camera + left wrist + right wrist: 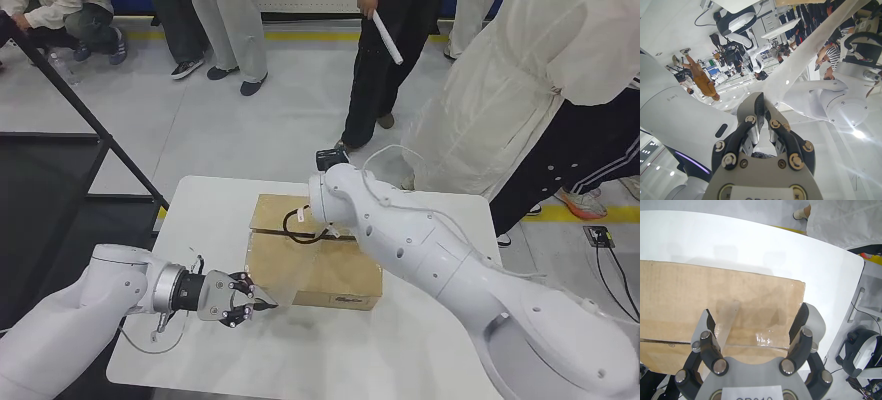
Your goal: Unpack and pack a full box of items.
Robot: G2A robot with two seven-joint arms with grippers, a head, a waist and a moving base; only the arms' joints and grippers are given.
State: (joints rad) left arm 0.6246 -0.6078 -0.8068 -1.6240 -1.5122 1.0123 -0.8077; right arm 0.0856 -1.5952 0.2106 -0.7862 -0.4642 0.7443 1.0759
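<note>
Box (320, 270) mid-bench (200, 210). Left pincer (762, 103) clamped shut on a tape strip (802, 55), just off the box's near-left corner, strip running rightward back to the box. Right pincer (757, 313) spread wide, empty, over the far end. Likely next: peeling leftward, away from the box

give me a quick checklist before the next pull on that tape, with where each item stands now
1. Left pincer shut on the tape strip: ok.
2. Strip peeled clear of the box: not ok, it runs back to the cardboard.
3. Right pincer open above the box top: ok.
4. Right pincer pressing the box down: cannot tell.
5. Box fully on the table: ok.
</note>
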